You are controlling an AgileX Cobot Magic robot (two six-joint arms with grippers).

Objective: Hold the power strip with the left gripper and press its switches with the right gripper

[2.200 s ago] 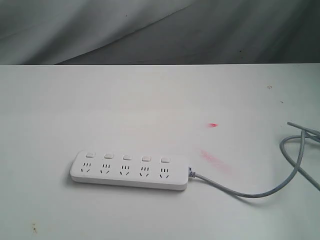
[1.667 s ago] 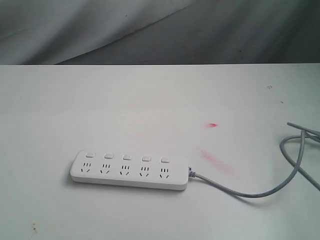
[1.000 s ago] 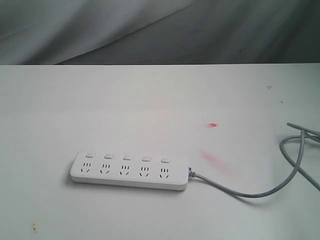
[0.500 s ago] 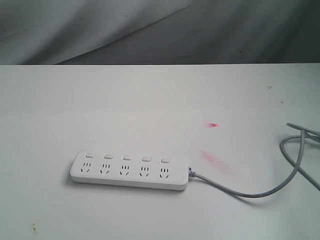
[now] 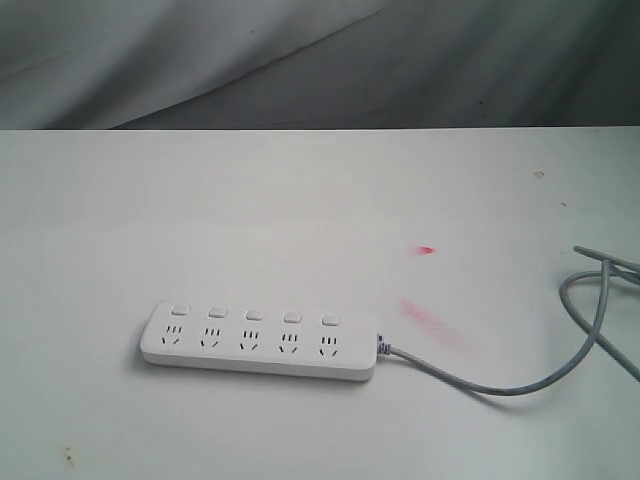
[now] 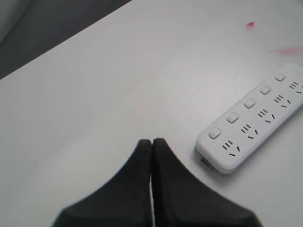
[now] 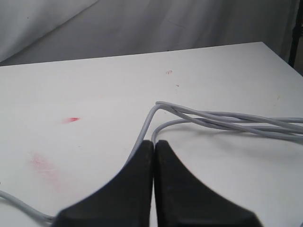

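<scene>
Left gripper (image 6: 151, 142) first: in its wrist view I see the two black fingers pressed tip to tip with nothing between them, over bare white table (image 5: 300, 200). The power strip (image 5: 258, 342) lies flat on the near-left part of the table, long axis running left to right, sockets facing up. Its rounded left end, the end without the cable, is the end closest to the left gripper, near the tips but clearly apart from them; that gripper has no contact with it. The five switches (image 5: 253, 314) sit in a row along the strip's far edge, one beyond each socket; I can't tell whether any is pressed in. In the left wrist view all five of them show on the strip (image 6: 255, 120). Right of the strip, a small red spot (image 5: 427, 250) and a fainter red smear (image 5: 428, 318) mark the tabletop, the smear closer to the strip's right end. The grey cable (image 5: 500, 385) leaves that right end, sags toward the near side, then curves up to the right edge, where more strands cross. Right gripper (image 7: 154, 142): fingers also closed together, empty, above the table, with the cable loops (image 7: 227, 118) just beyond the tips; one strand passes right beside a fingertip, and I can't tell whether it touches. Grey cloth (image 5: 300, 60) hangs behind the far table edge.
</scene>
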